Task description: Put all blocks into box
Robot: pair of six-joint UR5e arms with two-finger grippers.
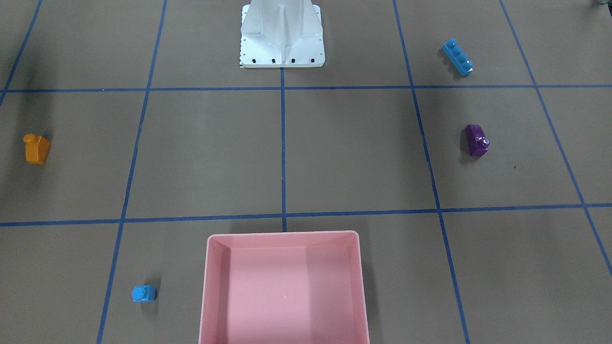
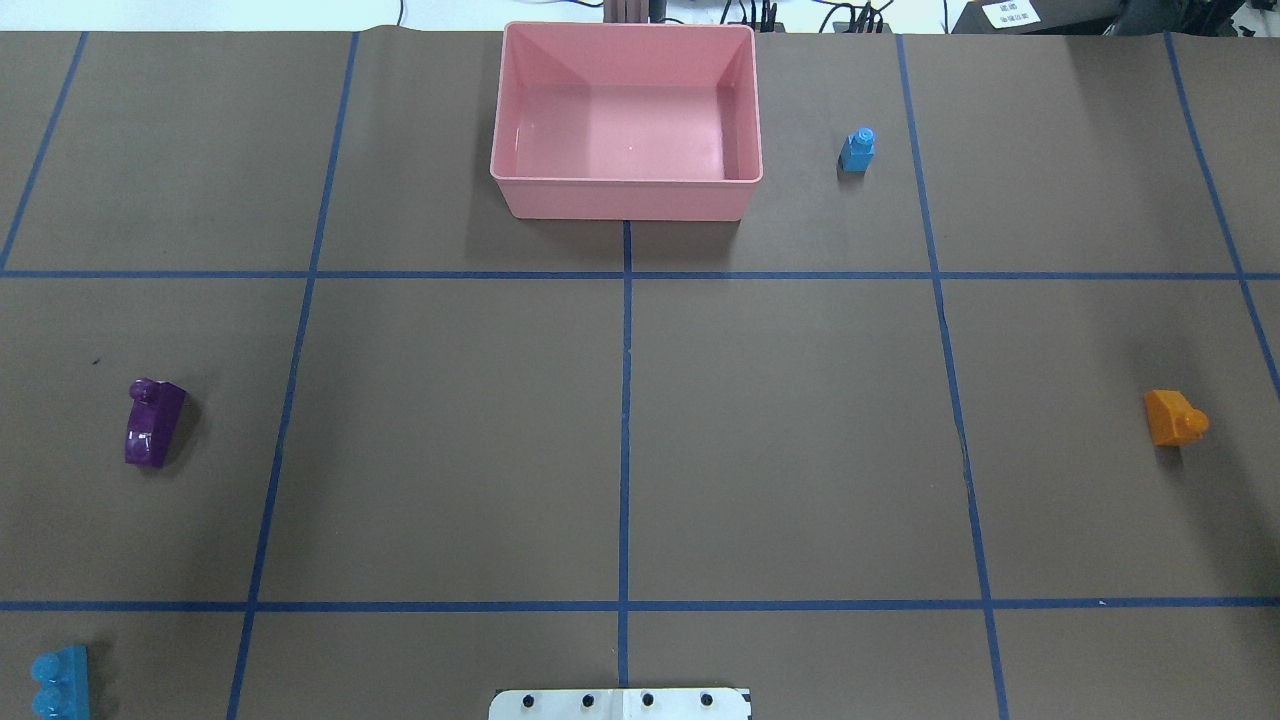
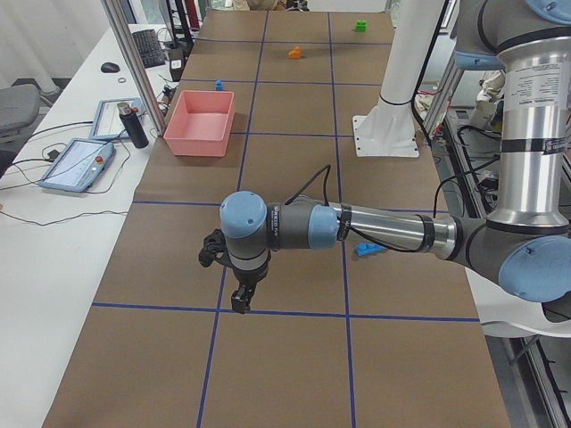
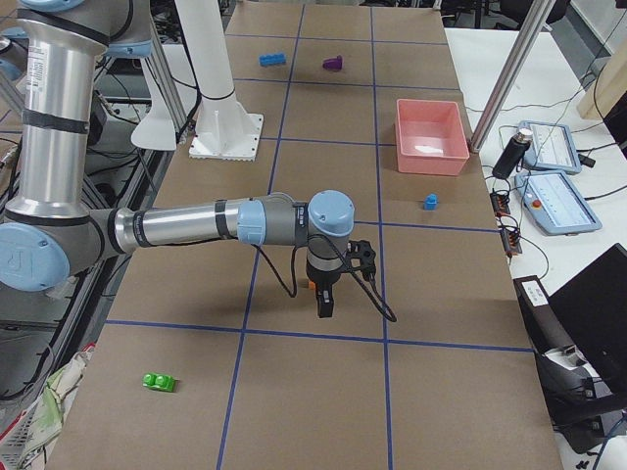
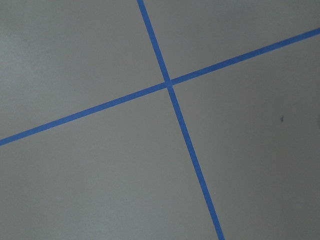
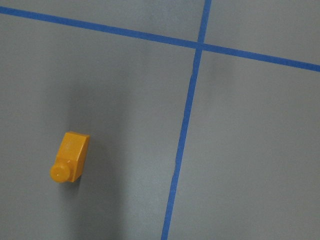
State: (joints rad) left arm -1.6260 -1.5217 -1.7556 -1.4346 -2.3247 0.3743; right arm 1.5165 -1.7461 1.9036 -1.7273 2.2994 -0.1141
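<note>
The pink box (image 2: pixel 625 200) stands empty at the far middle of the table. Near its right side sits the small blue block (image 2: pixel 858 150). An orange block (image 2: pixel 1174 417) lies at the right, also below the right wrist camera (image 6: pixel 70 157). The purple block (image 2: pixel 153 422) lies at the left, the long blue block (image 2: pixel 58 682) in the near left corner. A green block (image 4: pixel 159 381) lies near the table's right end. My left gripper (image 3: pixel 240 301) and right gripper (image 4: pixel 325 304) hang over bare table, fingers down; I cannot tell whether they are open or shut.
The white robot base (image 1: pixel 282 38) stands at the table's near middle edge. Blue tape lines (image 2: pixel 625 440) divide the brown surface into squares. A side bench holds tablets (image 3: pixel 77 164) and a black bottle (image 3: pixel 134 127) beside the box.
</note>
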